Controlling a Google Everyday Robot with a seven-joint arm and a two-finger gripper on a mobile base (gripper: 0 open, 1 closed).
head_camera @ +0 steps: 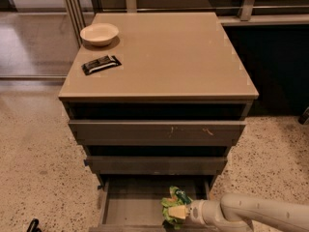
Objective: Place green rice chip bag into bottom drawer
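The green rice chip bag (172,203) is crumpled and sits over the right part of the open bottom drawer (130,208), the lowest of three grey-brown drawers. My gripper (177,211) reaches in from the lower right on a white arm and is shut on the bag's lower right side. The pale fingertip (176,211) shows against the green. The bag's underside and the drawer's front edge are cut off by the bottom of the view.
The cabinet top (164,57) holds a small white bowl (99,33) and a black wrapped bar (101,65) at its left. The two upper drawers (157,129) stand slightly pulled out above the bottom one. Speckled floor (38,153) lies on both sides.
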